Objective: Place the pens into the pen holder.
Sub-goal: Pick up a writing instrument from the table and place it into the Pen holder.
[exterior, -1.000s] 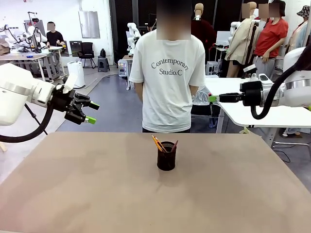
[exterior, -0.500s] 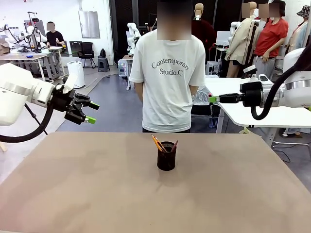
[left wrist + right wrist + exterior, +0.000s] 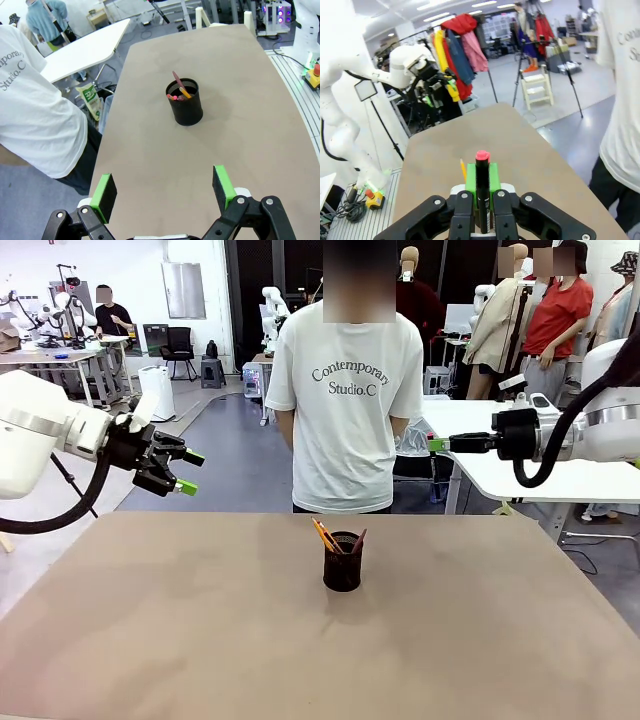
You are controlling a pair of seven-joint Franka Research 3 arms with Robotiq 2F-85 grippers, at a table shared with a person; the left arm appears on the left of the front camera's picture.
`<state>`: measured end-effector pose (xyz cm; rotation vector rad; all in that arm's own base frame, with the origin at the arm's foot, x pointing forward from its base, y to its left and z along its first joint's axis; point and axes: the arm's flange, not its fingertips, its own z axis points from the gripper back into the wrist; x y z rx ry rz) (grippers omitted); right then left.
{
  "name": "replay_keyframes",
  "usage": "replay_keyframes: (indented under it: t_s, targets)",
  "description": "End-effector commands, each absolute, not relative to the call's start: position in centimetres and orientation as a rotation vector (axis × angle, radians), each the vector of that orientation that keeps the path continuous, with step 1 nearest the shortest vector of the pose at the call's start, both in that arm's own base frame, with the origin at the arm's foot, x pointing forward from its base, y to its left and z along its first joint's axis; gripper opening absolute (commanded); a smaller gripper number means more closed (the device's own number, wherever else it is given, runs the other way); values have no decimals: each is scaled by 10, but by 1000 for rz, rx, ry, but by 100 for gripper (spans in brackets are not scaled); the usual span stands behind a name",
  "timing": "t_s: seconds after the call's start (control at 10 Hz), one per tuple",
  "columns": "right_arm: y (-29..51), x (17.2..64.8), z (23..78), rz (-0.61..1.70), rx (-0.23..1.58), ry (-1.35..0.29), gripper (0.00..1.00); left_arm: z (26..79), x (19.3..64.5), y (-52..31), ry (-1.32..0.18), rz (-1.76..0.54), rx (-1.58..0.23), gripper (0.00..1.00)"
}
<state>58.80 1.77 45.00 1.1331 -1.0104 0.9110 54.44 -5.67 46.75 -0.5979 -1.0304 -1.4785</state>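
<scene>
Workshop tables and clothing racks surround our bare brown table (image 3: pixel 150 640), with a person (image 3: pixel 345 390) at its far edge. Mid-table, the black mesh cup (image 3: pixel 342 562) holds an orange pencil (image 3: pixel 324 535) and a reddish pen (image 3: pixel 359 539). Our left gripper (image 3: pixel 186 472) hangs wide apart; our right gripper (image 3: pixel 482 186) pinches a red-tipped black pen (image 3: pixel 482 192).

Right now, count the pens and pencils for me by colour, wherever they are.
Yellow-orange pencil: 1, in the pen holder
Reddish-brown pen: 1, in the pen holder
Black pen with red tip: 1, gripped in the right claw
Others with red or pink ends: a few, in the pen holder
Total: more than 3
</scene>
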Motion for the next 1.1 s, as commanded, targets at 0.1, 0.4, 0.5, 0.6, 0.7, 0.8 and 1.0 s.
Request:
replay_keyframes:
  t_s: [0.1,0.4,0.5,0.6,0.7,0.8,1.0]
  targets:
    - [59,585,453,1055,1243,-1114,0,468,544,-56,-1041,-1483,-597,100]
    - [114,586,441,1146,1353,-1134,0,468,544,-56,-1041,-1483,-597,100]
    - [131,584,434,1181,1373,-1120,0,468,544,-56,-1041,-1483,-597,100]
    - [146,584,425,1253,1363,-1146,0,468,544,-56,-1041,-1483,-597,100]
    - [159,580,414,1250,1397,-1142,0,468,544,-56,-1041,-1483,-597,100]
    - [171,576,402,1243,1372,-1129,0,468,544,-56,-1041,-1483,-597,100]
    - [181,577,378,1282,1266,-1167,0,468,544,-56,-1041,-1483,-597,100]
